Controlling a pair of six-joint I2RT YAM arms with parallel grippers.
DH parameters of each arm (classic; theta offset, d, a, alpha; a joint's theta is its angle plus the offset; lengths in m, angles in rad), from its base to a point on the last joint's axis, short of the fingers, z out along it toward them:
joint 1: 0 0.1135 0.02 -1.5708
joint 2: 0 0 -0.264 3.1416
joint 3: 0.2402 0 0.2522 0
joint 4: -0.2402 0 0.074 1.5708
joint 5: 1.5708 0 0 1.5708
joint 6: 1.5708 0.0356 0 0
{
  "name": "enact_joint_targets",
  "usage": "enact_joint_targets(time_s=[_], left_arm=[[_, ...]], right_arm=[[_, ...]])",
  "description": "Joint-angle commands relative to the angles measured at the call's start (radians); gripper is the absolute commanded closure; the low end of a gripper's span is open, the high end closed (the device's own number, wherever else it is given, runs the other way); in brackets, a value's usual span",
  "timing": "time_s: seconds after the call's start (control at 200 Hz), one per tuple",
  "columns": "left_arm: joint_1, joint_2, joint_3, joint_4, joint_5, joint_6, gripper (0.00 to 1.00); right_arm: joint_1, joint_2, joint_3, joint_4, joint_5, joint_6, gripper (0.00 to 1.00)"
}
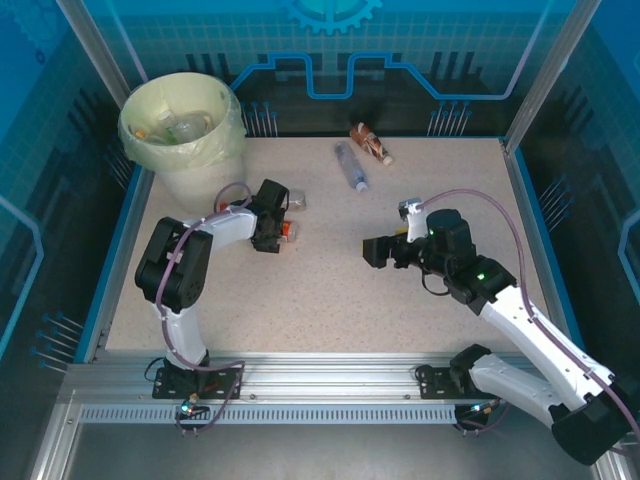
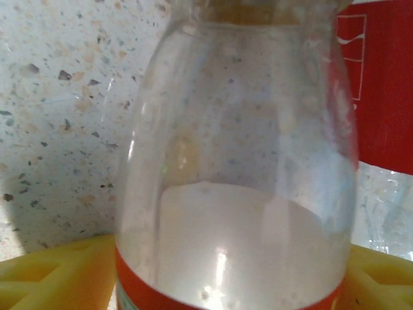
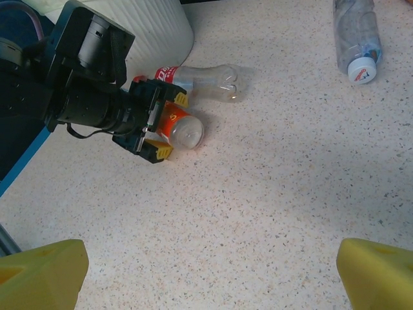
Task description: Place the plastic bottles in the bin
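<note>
Speckled tabletop [image 1: 330, 290], left end effector [image 3: 168, 126] closing around orange-labelled bottle [image 3: 184, 129] near bin [image 1: 185, 150]

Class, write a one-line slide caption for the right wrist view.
Left gripper closes around an orange-labelled bottle near the bin.

The top view is evenly lit from above: the table [image 1: 330, 280] is bright and the surroundings are a dim blue. Shadows under the arms are soft and short. The left wrist view is soft and out of focus, very close to the orange bottle [image 2: 239, 194], whose clear wall carries small white glare spots low down; a dark shadow lies at the lower left. The right wrist view is sharp in the middle, and its yellow fingers [image 3: 39, 274] are blurred in the bottom corners
</note>
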Motion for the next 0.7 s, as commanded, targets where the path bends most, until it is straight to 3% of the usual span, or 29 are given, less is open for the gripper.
enact_joint_targets(time_s=[0.0,0.155,0.335,0.695], left_arm=[[0.008,0.032,-0.032,-0.003,0.017,0.046,0.31],[0.008,0.001,-0.063,0.03,0.002,0.126,0.37],[0.008,-0.084,-0.134,0.136,-0.035,0.317,0.41],[0.008,-0.243,-0.322,0.346,-0.027,0.572,0.46]], right_arm=[[0.011,0.008,0.036,-0.005,-0.005,-0.006,0.0],[0.013,0.014,0.023,0.029,0.015,0.016,0.0],[0.013,0.024,-0.001,0.089,0.05,0.041,0.0],[0.021,0.035,-0.074,0.304,-0.032,0.0,0.0]])
